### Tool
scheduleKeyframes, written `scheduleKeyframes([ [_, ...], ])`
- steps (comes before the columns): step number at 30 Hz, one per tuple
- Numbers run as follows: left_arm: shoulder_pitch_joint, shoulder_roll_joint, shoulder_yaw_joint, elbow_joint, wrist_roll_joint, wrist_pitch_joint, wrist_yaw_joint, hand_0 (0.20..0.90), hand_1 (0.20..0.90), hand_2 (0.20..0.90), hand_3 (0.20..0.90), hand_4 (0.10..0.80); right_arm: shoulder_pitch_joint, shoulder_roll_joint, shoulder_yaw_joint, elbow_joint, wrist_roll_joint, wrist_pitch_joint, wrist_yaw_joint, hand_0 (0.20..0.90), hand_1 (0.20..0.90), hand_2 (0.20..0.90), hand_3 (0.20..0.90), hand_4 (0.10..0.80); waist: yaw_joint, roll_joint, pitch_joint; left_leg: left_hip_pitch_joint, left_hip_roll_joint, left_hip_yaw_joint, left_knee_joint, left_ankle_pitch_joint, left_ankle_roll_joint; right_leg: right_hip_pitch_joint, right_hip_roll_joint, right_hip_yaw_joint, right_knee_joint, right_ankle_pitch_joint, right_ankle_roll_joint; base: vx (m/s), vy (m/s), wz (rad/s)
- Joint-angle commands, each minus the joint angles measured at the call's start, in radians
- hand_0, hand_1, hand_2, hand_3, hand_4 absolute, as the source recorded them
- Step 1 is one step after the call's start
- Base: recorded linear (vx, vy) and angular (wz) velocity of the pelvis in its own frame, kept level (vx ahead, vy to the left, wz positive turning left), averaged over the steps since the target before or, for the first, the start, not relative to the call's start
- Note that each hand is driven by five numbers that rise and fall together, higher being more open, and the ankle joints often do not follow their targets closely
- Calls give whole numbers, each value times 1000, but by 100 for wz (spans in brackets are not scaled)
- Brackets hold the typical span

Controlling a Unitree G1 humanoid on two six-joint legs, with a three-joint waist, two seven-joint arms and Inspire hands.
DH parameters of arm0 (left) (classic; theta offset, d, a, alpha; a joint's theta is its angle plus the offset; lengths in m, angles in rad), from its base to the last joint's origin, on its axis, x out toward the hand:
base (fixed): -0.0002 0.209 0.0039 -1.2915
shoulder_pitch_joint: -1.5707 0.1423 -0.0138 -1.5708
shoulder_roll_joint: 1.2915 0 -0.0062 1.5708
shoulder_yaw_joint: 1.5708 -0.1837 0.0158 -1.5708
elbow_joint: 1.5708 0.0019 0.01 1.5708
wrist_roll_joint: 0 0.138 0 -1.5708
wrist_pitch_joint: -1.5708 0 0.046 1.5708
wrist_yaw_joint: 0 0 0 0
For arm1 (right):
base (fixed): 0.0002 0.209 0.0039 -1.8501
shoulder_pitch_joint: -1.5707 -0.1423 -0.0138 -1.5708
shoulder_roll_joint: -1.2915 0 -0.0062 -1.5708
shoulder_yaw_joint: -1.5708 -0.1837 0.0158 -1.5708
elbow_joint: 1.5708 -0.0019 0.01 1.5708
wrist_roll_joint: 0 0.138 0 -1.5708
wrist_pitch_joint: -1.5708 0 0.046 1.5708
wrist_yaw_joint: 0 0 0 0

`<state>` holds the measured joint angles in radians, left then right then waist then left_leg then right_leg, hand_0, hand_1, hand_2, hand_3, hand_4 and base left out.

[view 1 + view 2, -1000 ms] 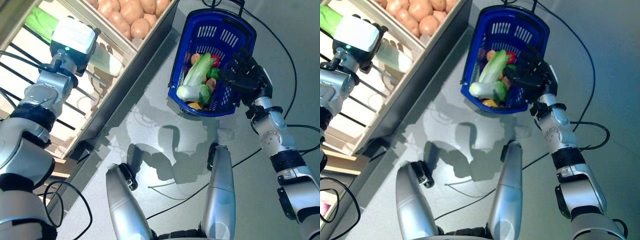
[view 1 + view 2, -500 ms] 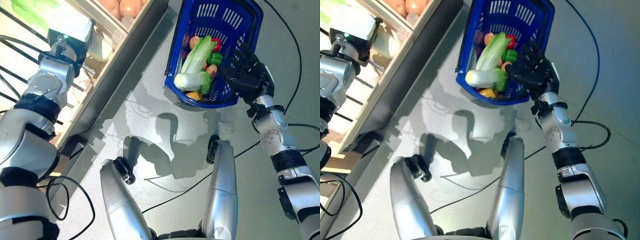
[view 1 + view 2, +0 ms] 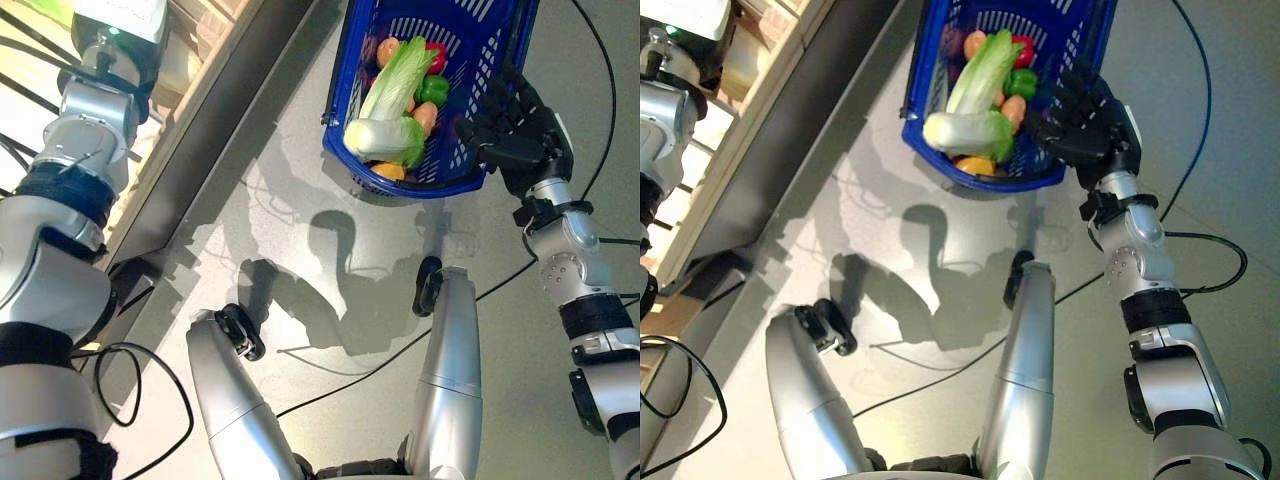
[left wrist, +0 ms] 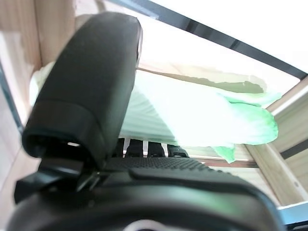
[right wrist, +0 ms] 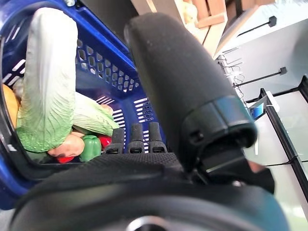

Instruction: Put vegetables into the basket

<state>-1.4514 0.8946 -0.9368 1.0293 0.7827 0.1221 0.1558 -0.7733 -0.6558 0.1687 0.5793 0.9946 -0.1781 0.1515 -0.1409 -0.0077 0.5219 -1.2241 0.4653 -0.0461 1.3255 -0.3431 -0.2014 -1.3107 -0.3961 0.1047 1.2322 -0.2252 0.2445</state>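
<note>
The blue basket (image 3: 338,90) stands on the grey floor at the top middle. In it lie a long pale green cabbage (image 3: 395,75), a second pale cabbage (image 3: 380,135), a red pepper (image 3: 436,55), a green pepper (image 3: 432,90) and small orange vegetables. My right hand (image 3: 515,130) is just beside the basket's right rim with its fingers straight; it also shows in the right wrist view (image 5: 144,192). My left hand (image 4: 91,86) is in the stand at the top left, fingers straight and thumb up, right beside a pale green cabbage (image 4: 192,110) on a shelf.
The wooden vegetable stand (image 3: 195,45) runs along the left, with a dark base board (image 3: 235,125) at the floor. Grey floor (image 3: 290,190) lies between the stand and the basket.
The whole picture has shifted upward, so the camera has moved. The right hand stays by the basket's rim and the left hand stays at the stand's shelf.
</note>
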Motion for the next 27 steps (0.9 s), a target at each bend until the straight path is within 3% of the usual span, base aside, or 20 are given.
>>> scheduleKeyframes([
  [1, 14, 58, -13, 71, -38, -23, -58, 300, 300, 300, 300, 400, -97, -50, -84, -84, 71, -169, 59, 900, 900, 900, 900, 800, -3, 4, -2, -55, 41, -140, -122, 45, -60, 59, -100, 44, -150, 105, 17, 0, 0, 0],
  [12, 48, 70, 39, 35, -60, -75, 63, 300, 300, 300, 300, 400, -102, -27, -79, -124, 48, -172, 31, 900, 900, 900, 900, 800, 2, 17, -39, 72, 31, -79, -196, 53, -60, 178, -93, 5, -219, 110, 17, 5, 4, 2],
  [20, 108, 83, 86, 28, -105, -136, 256, 300, 300, 300, 300, 400, -59, -14, -71, -96, 49, -158, 55, 900, 900, 900, 900, 800, 6, 14, -87, 303, 18, 4, -310, 64, -60, 399, -76, -39, -334, 112, 17, 65, -2, 6],
  [27, 197, 94, 155, -8, -124, -199, 365, 300, 300, 300, 300, 400, -1, 13, -55, -108, 32, -123, 75, 900, 900, 900, 900, 800, 13, 2, -143, 480, -12, 36, -418, 85, -60, 560, -66, -60, -425, 112, 17, 116, 2, 4],
])
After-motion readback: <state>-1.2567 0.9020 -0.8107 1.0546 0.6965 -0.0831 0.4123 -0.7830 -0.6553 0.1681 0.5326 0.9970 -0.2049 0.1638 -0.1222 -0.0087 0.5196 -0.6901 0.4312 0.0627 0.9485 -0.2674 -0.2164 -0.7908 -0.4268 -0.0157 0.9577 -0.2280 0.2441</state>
